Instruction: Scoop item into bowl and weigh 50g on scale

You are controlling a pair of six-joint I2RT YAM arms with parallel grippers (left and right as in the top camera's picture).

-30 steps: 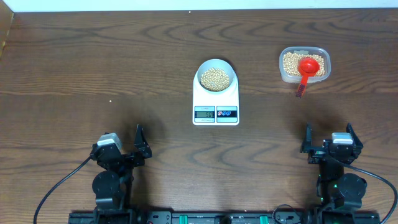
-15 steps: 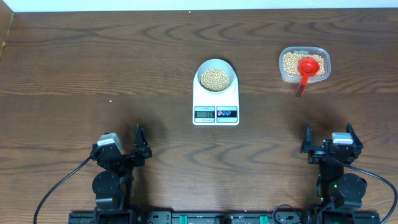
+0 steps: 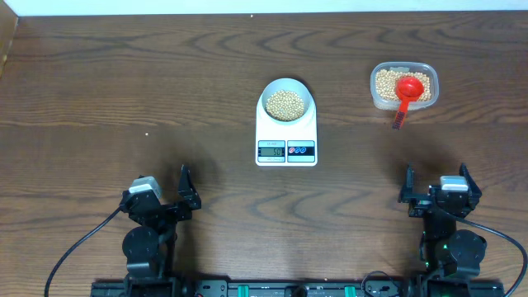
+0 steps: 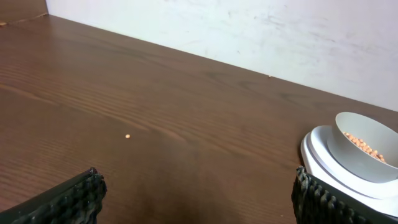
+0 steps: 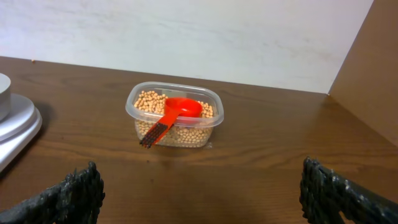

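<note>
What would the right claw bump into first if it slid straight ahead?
Probably the handle of the red scoop, jutting over the near rim of the clear tub of beans. Only bare table lies between it and the right gripper, though the tub sits slightly left of centre.

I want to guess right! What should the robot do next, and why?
Probably the right gripper, open and empty, should reach toward the red plastic scoop lying in the clear plastic tub, if more is needed. The round tan beans already sit in the pale round bowl on the flat white scale, whose display I cannot read.
</note>
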